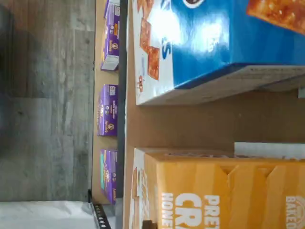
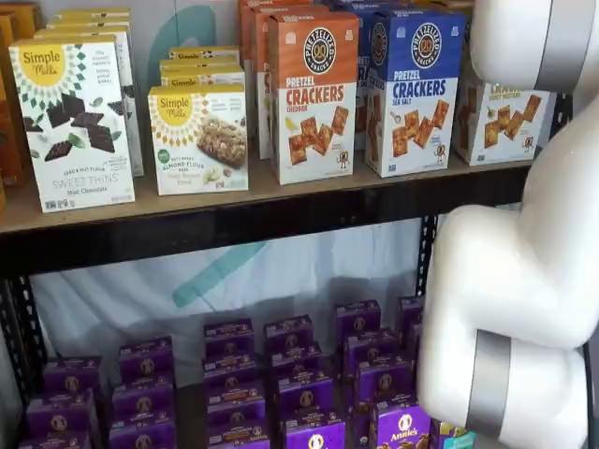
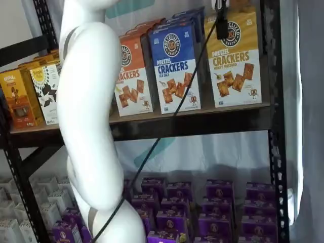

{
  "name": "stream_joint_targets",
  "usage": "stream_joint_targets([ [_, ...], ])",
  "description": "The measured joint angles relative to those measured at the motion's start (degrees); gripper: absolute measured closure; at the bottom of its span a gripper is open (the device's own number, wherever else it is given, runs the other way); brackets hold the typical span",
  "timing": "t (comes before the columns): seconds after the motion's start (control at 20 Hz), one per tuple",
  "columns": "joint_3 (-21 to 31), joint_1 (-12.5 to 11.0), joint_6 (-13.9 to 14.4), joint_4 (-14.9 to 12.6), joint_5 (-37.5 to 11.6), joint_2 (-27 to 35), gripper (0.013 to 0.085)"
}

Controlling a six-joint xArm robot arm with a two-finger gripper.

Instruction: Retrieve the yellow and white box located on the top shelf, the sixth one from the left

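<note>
Fingers (image 3: pixel 221 24) hang above the yellow and white box (image 3: pixel 234 61).

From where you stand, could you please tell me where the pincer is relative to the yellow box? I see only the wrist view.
Observer: In a shelf view the pincer hangs from the top edge, in front of the yellow box; I cannot tell whether it is open.
Operator: Thank you. Is the box upright?
Observer: Yes, upright on the top shelf, face forward.
Operator: Is anything beyond it, away from the blue box?
Observer: Only the black upright.
</note>
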Motion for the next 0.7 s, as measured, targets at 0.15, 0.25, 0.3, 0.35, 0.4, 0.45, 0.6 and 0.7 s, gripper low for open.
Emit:
stream_joint_targets([
  [0.15, -0.18, -0.38, 0.04, 0.42, 1.39, -0.49, 0.037],
  [0.25, -0.12, -0.77, -0.01, 0.87, 2.24, -1.06, 0.037],
  [0.3, 0.03, -0.98, -0.07, 1.14, 2.53, -1.41, 0.037],
  [0.35, 0.26, -1.33, -0.19, 1.52, 2.88, -1.88, 0.037],
  [0.4, 0.53, -1.62, -0.33, 1.74, 3.14, -2.35, 0.037],
  [0.45, 1.1, -1.9, -0.54, 1.93, 3.16, -3.02, 0.037],
  [0.6, 2.78, -2.91, -1.24, 2.36, 3.74, -5.08, 0.037],
  [0.7, 4.47, -3.58, -1.88, 2.43, 3.96, -6.85, 0.037],
])
